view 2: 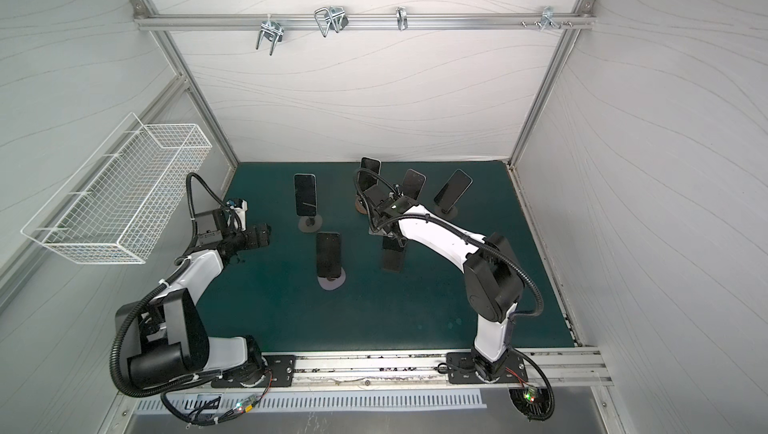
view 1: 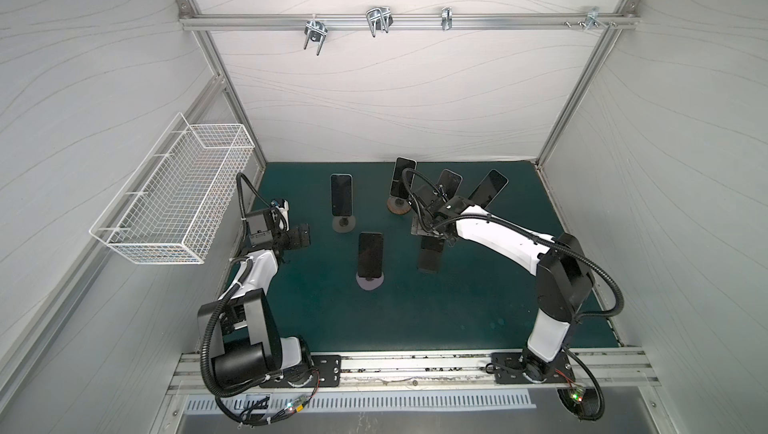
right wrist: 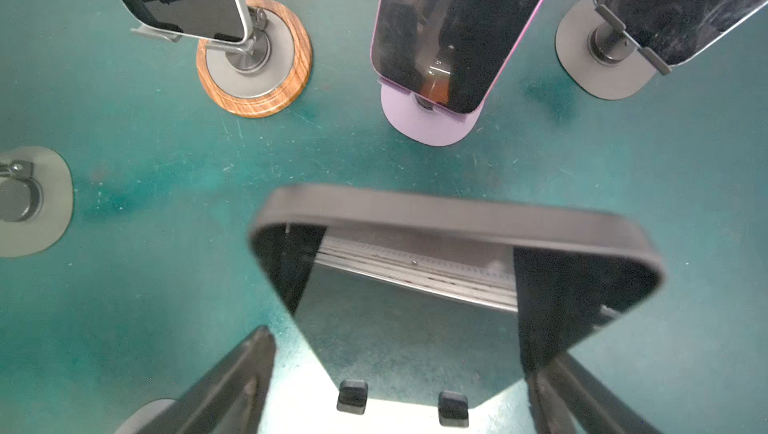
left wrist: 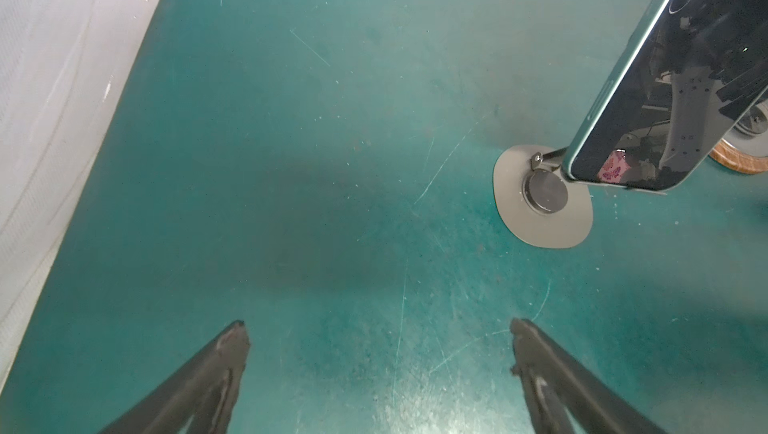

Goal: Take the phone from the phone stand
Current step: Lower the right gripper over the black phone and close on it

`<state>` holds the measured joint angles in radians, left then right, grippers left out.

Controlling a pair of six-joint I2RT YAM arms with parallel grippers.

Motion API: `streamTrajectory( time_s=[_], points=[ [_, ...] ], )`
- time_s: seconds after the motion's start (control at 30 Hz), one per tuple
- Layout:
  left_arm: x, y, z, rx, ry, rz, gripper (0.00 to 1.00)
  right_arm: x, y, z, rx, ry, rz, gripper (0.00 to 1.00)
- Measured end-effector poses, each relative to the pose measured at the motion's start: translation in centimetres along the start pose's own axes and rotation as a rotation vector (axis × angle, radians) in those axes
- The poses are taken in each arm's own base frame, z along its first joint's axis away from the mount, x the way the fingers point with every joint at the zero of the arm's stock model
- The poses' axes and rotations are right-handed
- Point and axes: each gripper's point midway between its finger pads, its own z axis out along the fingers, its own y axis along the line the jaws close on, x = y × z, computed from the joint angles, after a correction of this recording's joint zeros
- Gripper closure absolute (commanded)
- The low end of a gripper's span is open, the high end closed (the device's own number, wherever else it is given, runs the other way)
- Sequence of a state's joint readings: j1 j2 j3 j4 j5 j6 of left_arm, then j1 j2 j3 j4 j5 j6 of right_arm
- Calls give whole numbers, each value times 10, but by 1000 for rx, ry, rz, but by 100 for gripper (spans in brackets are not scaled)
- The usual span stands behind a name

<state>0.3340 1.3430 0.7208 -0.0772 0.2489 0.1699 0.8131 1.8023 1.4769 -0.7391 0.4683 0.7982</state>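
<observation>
A dark phone [right wrist: 415,328] leans on a phone stand whose two black lip tabs [right wrist: 352,396] hold its lower edge. My right gripper [right wrist: 399,353] straddles this phone, open. One finger [right wrist: 544,382] lies against a side edge. The other finger [right wrist: 249,361] stands a little apart from the opposite edge. In both top views the same phone [view 1: 430,255] [view 2: 392,259] tilts toward the front, under the right gripper [view 1: 432,232] [view 2: 390,236]. My left gripper [left wrist: 379,328] [view 1: 301,236] hangs open over bare green mat, holding nothing.
Other phones stand on stands nearby: one on a wood-rimmed base [right wrist: 254,57], one on a lavender base [right wrist: 428,120], one on a grey base [right wrist: 598,57]. Two more phones [view 1: 341,199] [view 1: 370,255] stand left of centre. A wire basket [view 1: 174,199] hangs on the left wall.
</observation>
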Motion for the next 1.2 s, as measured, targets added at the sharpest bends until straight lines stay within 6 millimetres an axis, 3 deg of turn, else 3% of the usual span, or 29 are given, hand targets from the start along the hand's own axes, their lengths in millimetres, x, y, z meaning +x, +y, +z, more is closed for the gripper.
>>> streamTrajectory(
  time_s=[0.33, 0.9, 1.2],
  points=[
    [0, -1, 0, 3, -1, 3, 0, 16, -8, 15, 22, 18, -13, 9],
    [0, -1, 0, 4, -1, 3, 0, 22, -9, 27, 12, -3, 18, 31],
    [0, -1, 0, 4, -1, 3, 0, 22, -11, 25, 6, -11, 21, 34]
  ],
)
